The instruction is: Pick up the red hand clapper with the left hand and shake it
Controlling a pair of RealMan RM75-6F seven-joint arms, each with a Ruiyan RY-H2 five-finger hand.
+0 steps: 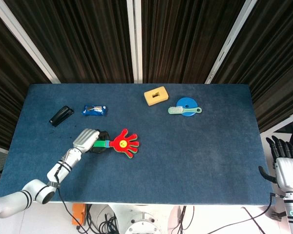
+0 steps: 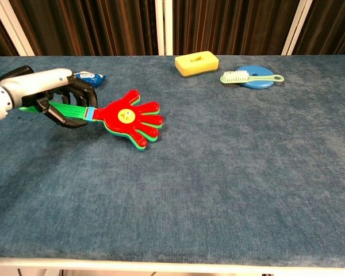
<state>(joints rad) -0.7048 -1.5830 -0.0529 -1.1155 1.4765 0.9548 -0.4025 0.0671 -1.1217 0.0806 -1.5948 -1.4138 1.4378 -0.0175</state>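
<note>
Nearby, left hand point(image 2: 43, 92) grips red hand clapper point(image 2: 129, 118) – blue packet point(image 2: 91, 76) just behind – stapler point(image 1: 61, 115) beyond

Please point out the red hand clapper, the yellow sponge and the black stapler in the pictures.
red hand clapper point(image 2: 126, 117): chest view, on the yellow face of its red palm.
yellow sponge point(image 2: 196, 63): chest view, on its front side.
black stapler point(image 1: 61, 115): head view, on the middle of its body.
</note>
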